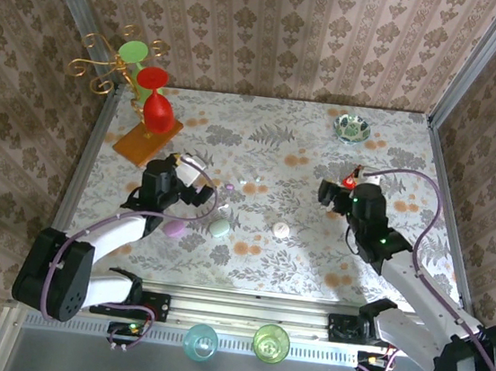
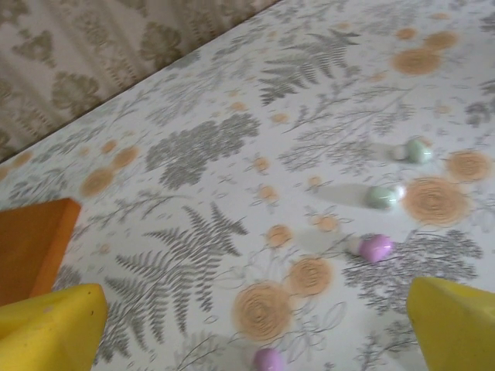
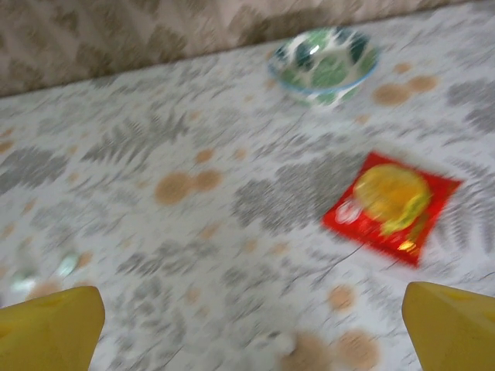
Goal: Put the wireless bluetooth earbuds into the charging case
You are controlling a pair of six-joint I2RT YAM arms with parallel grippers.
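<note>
Nearest the overhead camera, at lower centre between the arm bases, stand a teal tumbler [image 1: 201,341] and a green tumbler [image 1: 271,343], both translucent.

The overhead view gives the layout. Three smooth pebble-shaped cases lie in a row at mid-frame on the floral-print table [image 1: 279,153]: a lilac case [image 1: 174,227], a mint case [image 1: 218,228] and a white case [image 1: 280,230]. The earbuds [image 1: 244,183] show as tiny specks just above that row, left of centre and near the left gripper [image 1: 207,185]. None sits in a case. At upper left an orange board [image 1: 148,140] carries a red goblet [image 1: 158,107], with a gilt wire stand [image 1: 109,60] behind it.

The left wrist view resolves the specks into glossy bean shapes. A lilac bud [image 2: 377,248] lies right of centre, a pale green bud [image 2: 383,196] above it, and a further green and white pair at upper right. Another lilac piece [image 2: 268,359] lies at the bottom edge. The board's corner [image 2: 31,243] enters at the left edge.

The left gripper [image 2: 255,328] has its jaws spread fully, its yellow fingertips [image 2: 50,328] in the lower corners. It holds nothing and touches nothing.

The right gripper [image 1: 336,189] [image 3: 251,328] stands likewise wide and empty. Its blurred wrist view shows a patterned bowl [image 3: 325,66] at the top and a shiny red packet [image 3: 390,202] at the right.
</note>
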